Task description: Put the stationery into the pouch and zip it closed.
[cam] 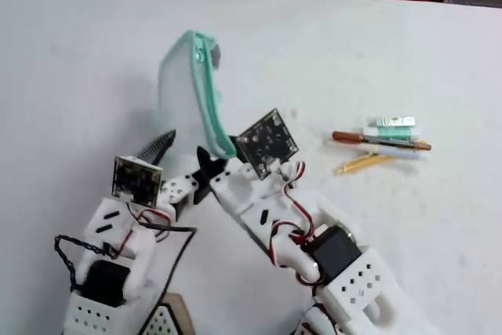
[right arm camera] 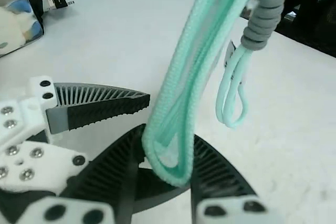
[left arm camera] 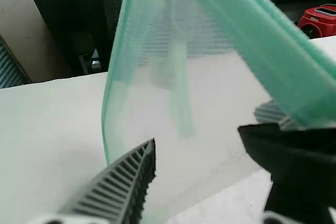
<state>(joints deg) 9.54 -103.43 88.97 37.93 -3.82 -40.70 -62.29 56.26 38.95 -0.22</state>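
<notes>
The right gripper clenches a corner of the green-edged pouch, which stands left of centre in the high view. The left gripper gapes beside it, holding nothing. Pens lie at right on the table, close together; filling and zipping apparently remain.
</notes>
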